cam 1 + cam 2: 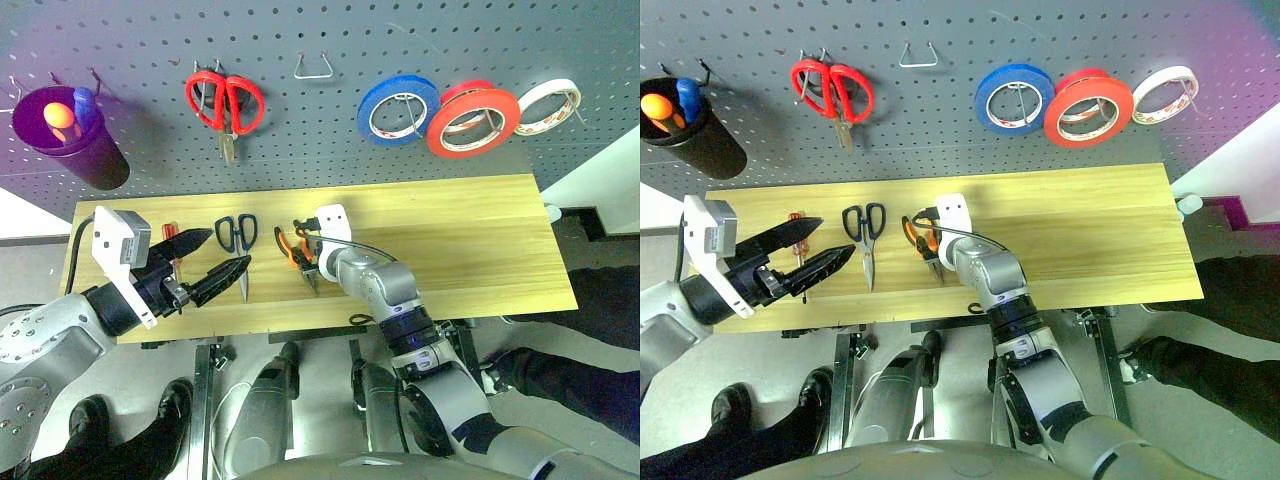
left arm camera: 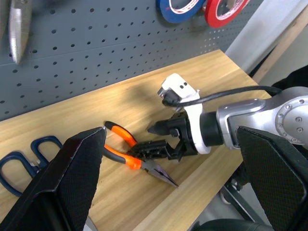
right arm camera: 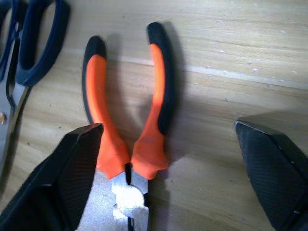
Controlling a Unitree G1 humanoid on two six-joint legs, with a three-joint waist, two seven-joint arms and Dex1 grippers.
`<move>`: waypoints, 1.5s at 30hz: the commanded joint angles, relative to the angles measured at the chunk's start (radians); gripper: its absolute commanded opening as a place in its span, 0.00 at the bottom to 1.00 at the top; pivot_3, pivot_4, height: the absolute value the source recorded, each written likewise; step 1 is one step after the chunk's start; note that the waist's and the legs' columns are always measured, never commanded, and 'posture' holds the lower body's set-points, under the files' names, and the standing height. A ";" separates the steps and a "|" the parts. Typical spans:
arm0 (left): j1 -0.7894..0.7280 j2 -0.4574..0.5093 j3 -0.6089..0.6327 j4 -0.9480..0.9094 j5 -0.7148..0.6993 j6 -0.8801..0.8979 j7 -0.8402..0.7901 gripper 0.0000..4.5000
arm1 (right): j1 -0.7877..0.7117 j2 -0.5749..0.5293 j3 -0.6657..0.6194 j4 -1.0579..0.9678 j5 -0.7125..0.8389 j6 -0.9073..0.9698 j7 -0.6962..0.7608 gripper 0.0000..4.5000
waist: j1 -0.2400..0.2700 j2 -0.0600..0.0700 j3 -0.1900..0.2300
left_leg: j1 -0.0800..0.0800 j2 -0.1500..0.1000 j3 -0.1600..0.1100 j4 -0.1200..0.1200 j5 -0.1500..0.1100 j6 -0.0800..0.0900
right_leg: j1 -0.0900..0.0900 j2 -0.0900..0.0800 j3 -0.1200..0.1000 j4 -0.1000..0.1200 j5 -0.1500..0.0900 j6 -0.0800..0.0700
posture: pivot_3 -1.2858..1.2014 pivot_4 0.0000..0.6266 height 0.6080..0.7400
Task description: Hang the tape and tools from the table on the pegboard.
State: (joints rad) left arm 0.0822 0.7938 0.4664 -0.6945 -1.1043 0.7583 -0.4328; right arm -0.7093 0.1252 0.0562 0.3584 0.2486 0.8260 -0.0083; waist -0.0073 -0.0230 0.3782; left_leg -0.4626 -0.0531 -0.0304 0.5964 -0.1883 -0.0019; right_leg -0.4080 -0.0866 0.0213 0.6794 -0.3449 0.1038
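My right claw stood spread wide over the pliers, low in the middle of the head view, and it pinched nothing. The pliers lay flat on the tabletop, with the orange handles toward the pegboard and the nose toward me. In the right wrist view one finger was just beside the joint of the pliers and the other stood well apart on bare wood. I judged this as the main risk: if I closed from there, the near finger could push the tool sideways before the far one arrived, so it might turn or slip out.

The dark-handled scissors lay near, to the left of the pliers, and a pushed tool could knock them. The red-handled screwdriver was further left, partly behind my left claw, which was also spread and empty above the tabletop.

The orange-red tape already hung at the upper right of the board, between the blue roll and the white roll.
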 commanded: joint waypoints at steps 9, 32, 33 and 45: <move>0.001 0.010 0.029 -0.024 -0.013 -0.011 -0.002 1.00 | -0.017 0.128 0.023 -0.083 0.089 0.048 0.013 1.00 | -0.003 0.000 0.002 | 0.000 0.000 0.000 -0.001 0.000 0.000 | -0.001 0.000 0.000 0.000 0.000 0.000 | 0.60 0.69 1.00; 0.059 0.038 0.098 -0.065 -0.077 -0.005 0.034 1.00 | 0.010 0.083 0.278 -0.081 -0.019 -0.021 0.039 1.00 | 0.001 0.000 0.004 | -0.001 0.000 0.000 -0.002 0.000 0.000 | -0.001 0.000 0.000 -0.001 0.000 0.000 | 0.62 0.69 1.00; 0.061 0.040 0.100 -0.065 -0.080 -0.005 0.035 1.00 | 0.011 0.083 0.282 -0.078 -0.026 -0.025 0.039 1.00 | 0.002 -0.001 0.004 | -0.001 0.000 0.000 -0.002 0.000 0.000 | -0.001 0.000 0.000 -0.001 0.000 0.000 | 0.62 0.69 1.00; 0.079 0.048 0.111 -0.073 -0.093 -0.009 0.042 1.00 | 0.006 0.070 0.262 -0.052 -0.095 -0.061 0.036 1.00 | 0.023 -0.001 0.004 | -0.001 0.000 0.000 -0.002 0.000 -0.001 | -0.001 0.000 -0.001 -0.005 0.000 0.000 | 0.62 0.68 1.00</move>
State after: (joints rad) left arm 0.1529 0.8300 0.5542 -0.7318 -1.1873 0.7589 -0.3899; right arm -0.7087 0.1249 0.3374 0.3251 0.1525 0.7865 0.0307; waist 0.0157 -0.0235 0.3821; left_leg -0.4633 -0.0531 -0.0306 0.5939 -0.1883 -0.0025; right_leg -0.4091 -0.0867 0.0201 0.6735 -0.3449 0.1038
